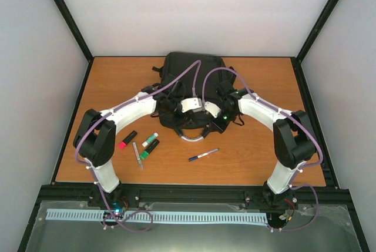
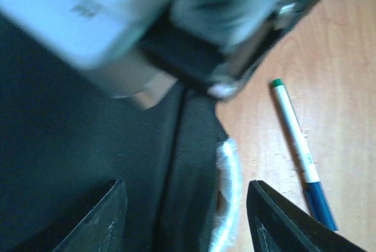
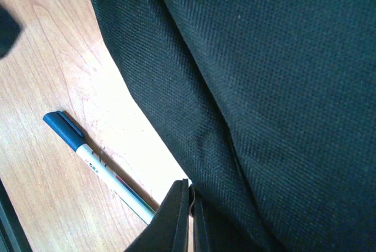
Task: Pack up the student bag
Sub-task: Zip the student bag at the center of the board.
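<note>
The student bag (image 1: 191, 79) is a large black backpack lying at the back middle of the table, with its grey loop handle (image 1: 191, 136) at the near edge. My left gripper (image 2: 191, 217) hovers open over that edge. Black fabric (image 2: 88, 158) and the grey handle (image 2: 230, 187) lie between its fingers (image 2: 103, 222), untouched. My right gripper (image 3: 190, 190) is shut, pinching the edge of the bag's fabric (image 3: 264, 87), which is raised off the wood. In the top view both grippers, left (image 1: 182, 116) and right (image 1: 216, 124), meet at the bag's near side.
A blue-capped white pen (image 1: 203, 155) lies just in front of the bag, also in both wrist views (image 2: 299, 152) (image 3: 97, 167). Left of it lie a pink highlighter (image 1: 127, 139), two green ones (image 1: 150, 144) and a clear pen (image 1: 137, 155). The right arm's wrist (image 2: 117, 23) looms blurred.
</note>
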Robot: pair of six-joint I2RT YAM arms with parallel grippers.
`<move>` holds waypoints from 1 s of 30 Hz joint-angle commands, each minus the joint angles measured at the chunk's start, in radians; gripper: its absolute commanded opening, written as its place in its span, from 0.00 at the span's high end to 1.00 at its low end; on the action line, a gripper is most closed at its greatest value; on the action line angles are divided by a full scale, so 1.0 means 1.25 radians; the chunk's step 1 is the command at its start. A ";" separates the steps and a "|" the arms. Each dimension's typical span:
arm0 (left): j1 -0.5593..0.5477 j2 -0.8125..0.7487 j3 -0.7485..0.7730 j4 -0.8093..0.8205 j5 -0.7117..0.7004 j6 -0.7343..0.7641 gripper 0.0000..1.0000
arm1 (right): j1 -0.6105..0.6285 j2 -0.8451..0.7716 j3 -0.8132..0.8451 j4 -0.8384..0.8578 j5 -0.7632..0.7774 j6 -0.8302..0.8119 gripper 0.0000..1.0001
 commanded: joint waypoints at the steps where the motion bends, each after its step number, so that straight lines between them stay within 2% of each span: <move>1: 0.003 0.028 0.024 0.076 -0.033 0.005 0.43 | 0.003 -0.032 -0.009 0.008 -0.044 0.007 0.97; 8: 0.004 0.042 -0.003 0.110 -0.017 0.045 0.52 | 0.001 -0.031 -0.005 0.005 -0.044 0.008 0.97; 13: 0.003 0.059 -0.006 0.161 -0.049 0.035 0.50 | -0.002 -0.031 -0.007 0.008 -0.044 0.014 0.97; 17: 0.003 0.054 -0.001 0.144 -0.028 0.054 0.72 | -0.010 -0.027 -0.008 0.013 -0.049 0.020 0.97; 23: 0.003 0.044 -0.005 0.101 -0.008 0.069 0.96 | -0.028 -0.018 -0.006 0.016 -0.047 0.029 0.97; 25: 0.003 0.036 -0.006 0.089 0.001 0.066 0.99 | -0.036 -0.016 -0.005 0.013 -0.039 0.027 0.97; 30: 0.003 0.012 -0.015 0.066 -0.003 0.064 0.99 | -0.073 -0.026 -0.020 -0.001 -0.020 0.012 0.97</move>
